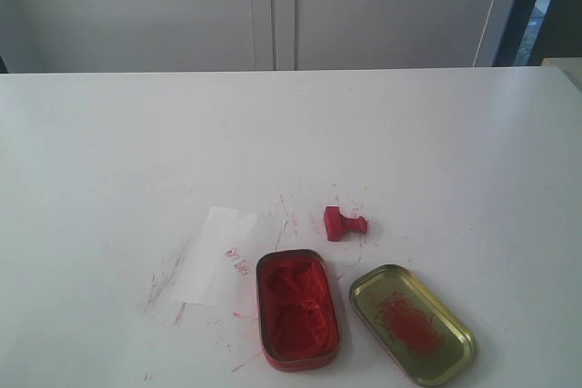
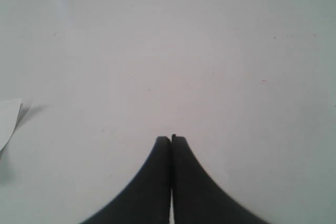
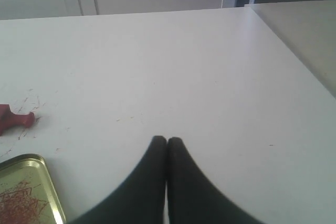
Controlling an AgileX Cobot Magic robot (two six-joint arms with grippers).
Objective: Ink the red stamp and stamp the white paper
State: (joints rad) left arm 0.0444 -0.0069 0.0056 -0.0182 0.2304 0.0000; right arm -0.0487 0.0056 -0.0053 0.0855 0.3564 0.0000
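The tiny red stamp lies on its side on the white table, just beyond the tins; its knob end shows at the edge of the right wrist view. The white paper lies left of it with a faint red mark; one corner appears in the left wrist view. The open red ink tin sits near the front edge. Neither arm appears in the exterior view. My left gripper is shut over bare table, holding nothing. My right gripper is likewise shut and empty, off to the side of the stamp.
The gold tin lid with red smears lies right of the ink tin; its corner is near my right gripper. Red ink streaks mark the table around the paper. A second table surface adjoins at the right.
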